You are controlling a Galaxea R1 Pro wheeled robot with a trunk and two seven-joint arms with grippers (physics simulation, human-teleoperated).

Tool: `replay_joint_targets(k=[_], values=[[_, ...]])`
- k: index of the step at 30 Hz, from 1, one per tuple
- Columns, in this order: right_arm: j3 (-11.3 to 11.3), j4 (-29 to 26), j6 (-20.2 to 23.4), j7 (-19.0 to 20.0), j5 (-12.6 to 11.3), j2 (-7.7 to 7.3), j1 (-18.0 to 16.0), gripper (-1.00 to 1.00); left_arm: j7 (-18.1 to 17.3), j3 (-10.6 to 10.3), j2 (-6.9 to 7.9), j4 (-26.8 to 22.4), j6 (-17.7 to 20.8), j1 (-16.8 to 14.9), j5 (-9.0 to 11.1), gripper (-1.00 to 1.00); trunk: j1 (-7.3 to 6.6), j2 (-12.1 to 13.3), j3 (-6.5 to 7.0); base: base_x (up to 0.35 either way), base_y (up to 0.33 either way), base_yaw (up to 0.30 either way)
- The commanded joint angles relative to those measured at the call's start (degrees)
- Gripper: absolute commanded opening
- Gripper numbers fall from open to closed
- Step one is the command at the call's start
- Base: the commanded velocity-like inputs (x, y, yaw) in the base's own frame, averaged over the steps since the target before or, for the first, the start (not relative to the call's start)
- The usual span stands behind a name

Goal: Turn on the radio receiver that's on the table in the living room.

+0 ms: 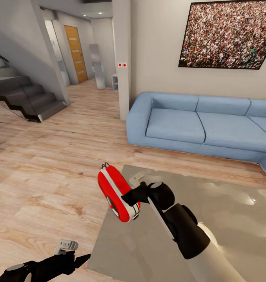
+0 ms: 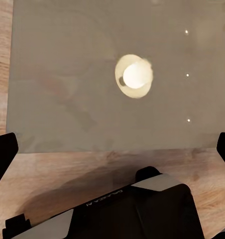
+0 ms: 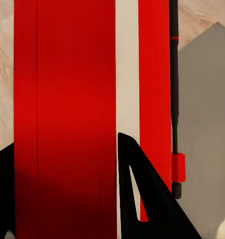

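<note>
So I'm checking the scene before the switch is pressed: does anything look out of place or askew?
Yes: the radio receiver is not resting on the table. The right gripper holds it tilted in the air over the table's left edge, by its far left corner. Nothing looks spilled or damaged.

Radio receiver (image 1: 117, 192) above the table (image 1: 235, 219), sofa (image 1: 199, 125) behind
</note>
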Motion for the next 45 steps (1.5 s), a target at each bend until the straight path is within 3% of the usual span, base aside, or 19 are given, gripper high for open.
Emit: replay_joint_targets(k=[1,5,11,15,19,22,25,29,34,38,45], values=[[-0.05,-0.01,0.02,0.0,-0.63,-0.17,-0.02,-1.0,0.0,0.0,0.0,0.0,0.0,0.0,0.0,1.0,0.0,0.0,0.0,0.0,0.0,0.0],[-0.27,0.02,0.02,0.01,-2.35,-1.54,-0.02,-1.0,0.0,0.04,0.0,0.0,-0.01,0.0,0.08,1.0,0.0,0.0,0.0,0.0,0.0,0.0],[-0.3,-0.02,0.02,0.02,-3.05,-3.84,-0.02,-1.0,0.0,0.05,0.0,0.0,-0.01,0.0,0.31,1.0,0.0,0.0,0.0,0.0,0.0,0.0],[-0.25,-0.02,0.02,0.08,-3.27,-6.0,-0.02,-1.0,-0.04,0.01,0.0,-0.1,-0.02,0.0,0.48,1.0,0.0,0.0,0.0,0.0,0.0,0.0],[-0.24,-0.03,0.02,1.72,-4.02,-9.15,-0.02,-1.0,-0.08,-0.2,-0.37,-0.22,0.16,-0.16,0.61,1.0,0.0,0.0,0.0,0.0,0.0,0.0],[-0.4,0.04,0.02,7.44,-7.27,-12.44,-0.02,-1.0,-0.18,-0.43,-2.02,-0.28,0.54,-1.07,0.43,1.0,0.0,0.0,0.0,0.0,0.0,0.0],[-1.12,0.27,0.02,15.33,-11.2,-16.75,-0.02,-1.0,-0.34,-0.56,-3.83,-0.29,0.7,-2.25,0.27,1.0,0.0,0.0,0.0,0.0,0.0,0.0],[-1.83,0.86,0.02,21.79,-13.25,-20.4,-0.02,-1.0,-0.83,-0.6,-4.64,-0.35,0.69,-2.93,0.29,1.0,0.0,0.0,0.0,0.0,0.0,0.0],[-2.04,1.15,0.02,24.29,-14.1,-21.66,-0.02,-1.0,-1.11,-0.57,-4.93,-0.43,0.42,-3.31,0.57,1.0,0.0,0.0,0.0,0.0,0.0,0.0],[-2.05,1.18,0.02,25.38,-14.92,-21.82,-0.02,-1.0,-1.19,-0.54,-5.04,-0.44,0.34,-3.86,0.66,1.0,0.0,0.0,0.0,0.0,0.0,0.0],[-2.06,1.15,0.02,31.23,-17.03,-21.97,-0.02,-1.0,-1.57,-0.83,-5.32,-0.53,0.12,-4.2,0.77,1.0,0.0,0.0,0.0,0.0,0.0,0.0]])
